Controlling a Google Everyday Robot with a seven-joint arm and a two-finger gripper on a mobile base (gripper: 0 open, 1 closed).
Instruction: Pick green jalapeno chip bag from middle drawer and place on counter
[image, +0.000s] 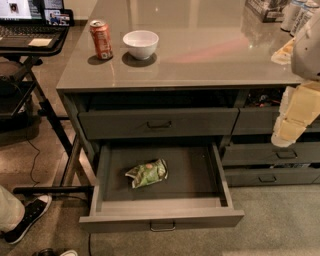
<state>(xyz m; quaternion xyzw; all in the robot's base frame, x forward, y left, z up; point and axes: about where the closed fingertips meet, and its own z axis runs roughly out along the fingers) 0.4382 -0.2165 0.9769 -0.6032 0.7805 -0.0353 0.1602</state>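
Note:
The green jalapeno chip bag (147, 173) lies crumpled on the floor of the middle drawer (162, 219), which is pulled fully open. It sits left of the drawer's centre. The counter (200, 55) is the glossy grey-beige top above it. My gripper (289, 126) hangs at the right edge of the view, in front of the narrower right-hand drawers. It is well to the right of the bag, above drawer level, and holds nothing that I can see.
A red soda can (101, 39) and a white bowl (140, 44) stand on the counter's left front. Cans and a box (280, 10) stand at the back right. A laptop on a black stand (32, 30) is to the left. A person's shoe (29, 215) is on the floor at lower left.

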